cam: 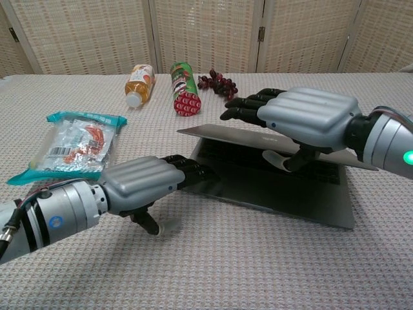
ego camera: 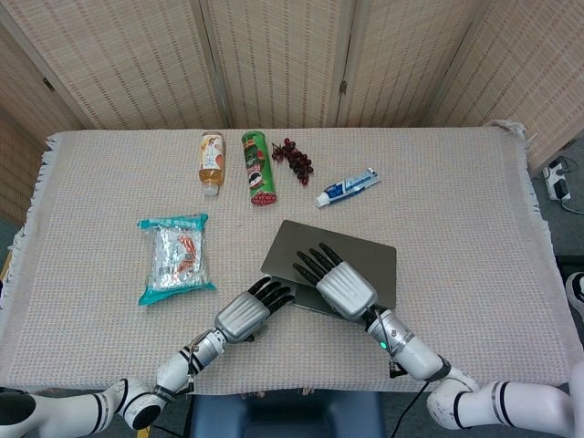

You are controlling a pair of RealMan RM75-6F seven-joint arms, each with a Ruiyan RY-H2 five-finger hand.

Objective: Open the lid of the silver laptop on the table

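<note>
The silver laptop [ego camera: 376,259] lies in the near middle of the table with its lid [cam: 208,134] raised a little way off the base [cam: 284,201]. My right hand [cam: 308,118] holds the lid's front edge, its fingers lying on top and its thumb underneath. In the head view that right hand [ego camera: 343,286] covers the lid's near half. My left hand [cam: 139,183] lies palm down at the laptop's near left corner, and its dark fingertips [cam: 195,172] rest on the base. The head view shows the left hand [ego camera: 244,315] touching that same corner.
A snack bag [ego camera: 175,256] lies left of the laptop. Along the back lie a juice bottle [ego camera: 212,162], a green chip can [ego camera: 258,168], dark grapes [ego camera: 294,158] and a toothpaste tube [ego camera: 348,187]. A woven cloth covers the table [ego camera: 474,201], and folding screens stand behind.
</note>
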